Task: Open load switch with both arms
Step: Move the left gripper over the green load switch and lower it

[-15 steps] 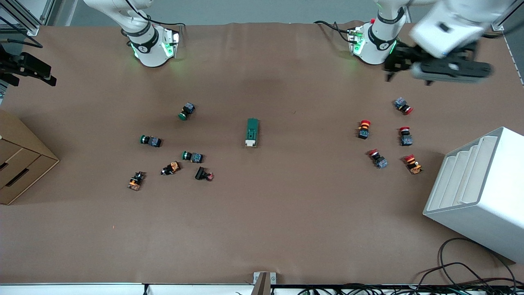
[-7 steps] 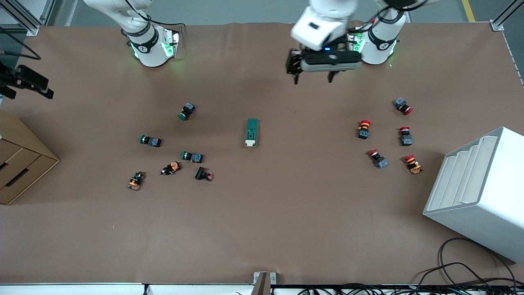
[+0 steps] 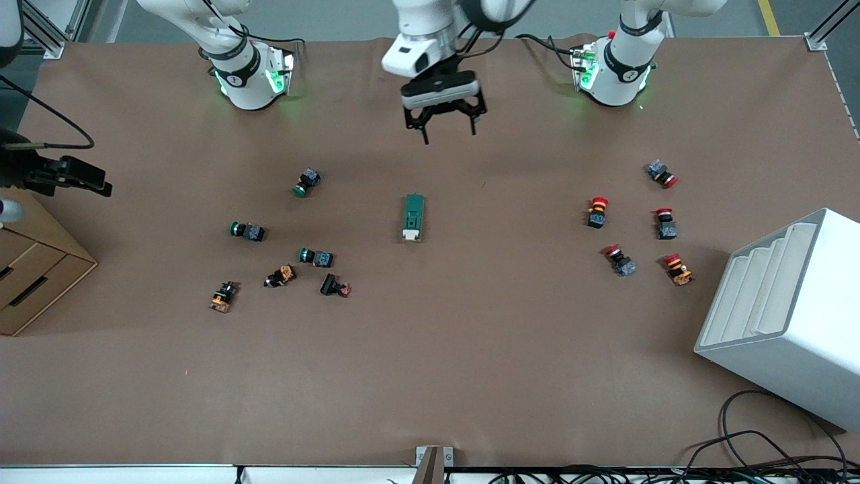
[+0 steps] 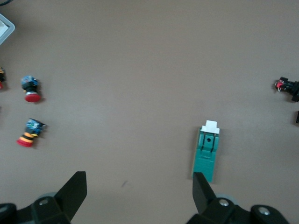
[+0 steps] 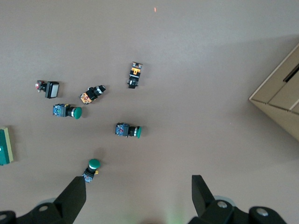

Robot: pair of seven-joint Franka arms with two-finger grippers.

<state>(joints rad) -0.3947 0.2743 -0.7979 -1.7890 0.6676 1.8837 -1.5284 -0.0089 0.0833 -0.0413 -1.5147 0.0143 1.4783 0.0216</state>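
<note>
– Green switch (image 3: 414,216): where is it found?
– It is laid flat mid-table, white lever end nearer the camera. The left gripper (image 3: 445,128) is held above the table just past its green end, fingers spread.
– And the right gripper (image 5: 135,198)?
– Spread wide too, over the green-capped buttons (image 5: 126,130)

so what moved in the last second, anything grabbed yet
Nothing grabbed. The left gripper, open and empty, swept from over the left arm's end of the table to the middle, above bare table short of the load switch. The right gripper shifted slightly near the cardboard box. The switch and push buttons stayed put.
</note>
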